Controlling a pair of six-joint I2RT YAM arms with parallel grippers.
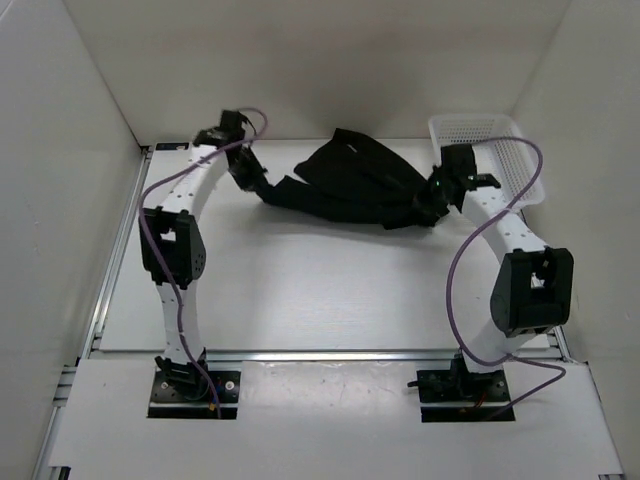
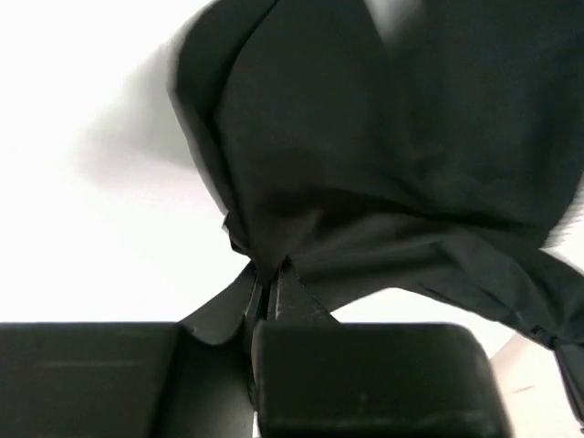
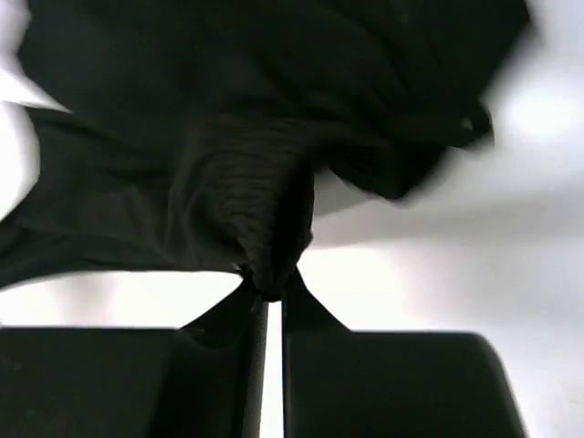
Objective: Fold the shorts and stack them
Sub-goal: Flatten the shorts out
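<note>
Shorts pinched at both ends, far centre of a white table

Black shorts (image 1: 355,185) bunched and stretched left to right across the far middle of the table (image 1: 320,300). The left gripper (image 1: 262,188) is clamped on the left end of the fabric and the right gripper (image 1: 430,207) on the right end. Both wrist views show the fingertips closed on a gathered fold. I can't tell whether the middle of the cloth rests on the surface. The tabletop is matte white and bare near the arms, with a metal rail (image 1: 105,290) along its left edge. Plain white walls close in the left, far and right sides. A white mesh basket (image 1: 500,140) sits in the far right corner, just beyond the right wrist. Black base plates are on the near strip, and purple cables loop along both arms.
</note>
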